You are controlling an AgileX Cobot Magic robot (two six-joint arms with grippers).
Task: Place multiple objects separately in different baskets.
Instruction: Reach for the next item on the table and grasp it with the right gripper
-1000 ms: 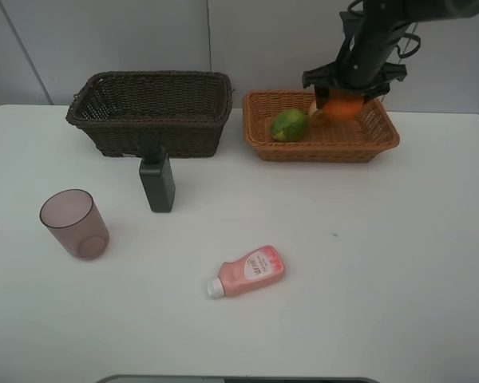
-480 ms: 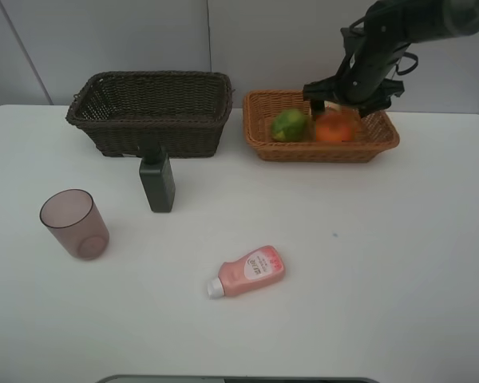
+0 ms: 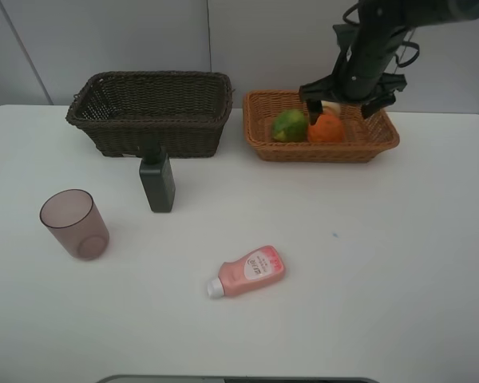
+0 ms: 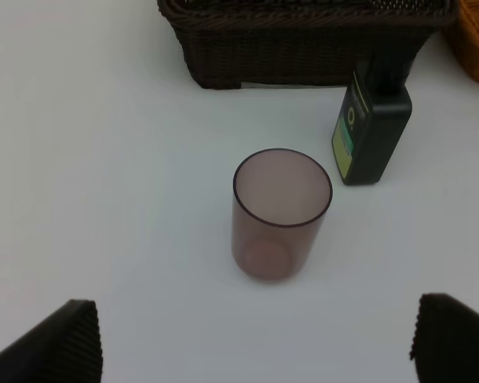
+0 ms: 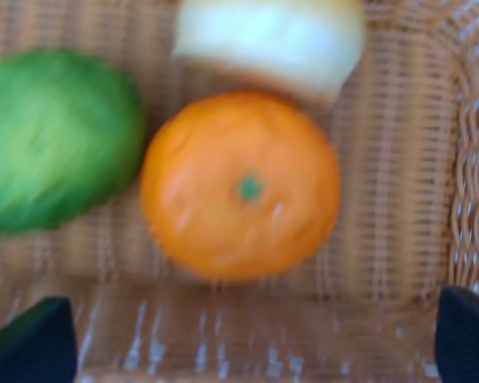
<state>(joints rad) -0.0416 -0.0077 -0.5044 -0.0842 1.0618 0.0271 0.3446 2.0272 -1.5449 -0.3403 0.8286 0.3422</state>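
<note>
Two baskets are showing: a dark brown basket (image 3: 152, 132) and an orange-tan basket (image 3: 335, 152); three fruits are showing: lime (image 3: 289, 125), orange (image 3: 327, 128), pale fruit (image 5: 267, 36); two bottles: pink bottle (image 3: 247, 273), dark green bottle (image 3: 157, 183); one cup (image 3: 74, 223).

White matte tabletop (image 3: 399, 263), rounded far corners, runs under the right jaws. Pale grey panel wall (image 3: 104, 36) directly behind them, with a vertical seam (image 3: 208, 36) well off to their side. Light is soft and even, shadows faint.

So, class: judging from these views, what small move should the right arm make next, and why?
Probably lift the right end effector straight up: its jaws stand open, and the orange lies free in the tan basket beside the lime.
</note>
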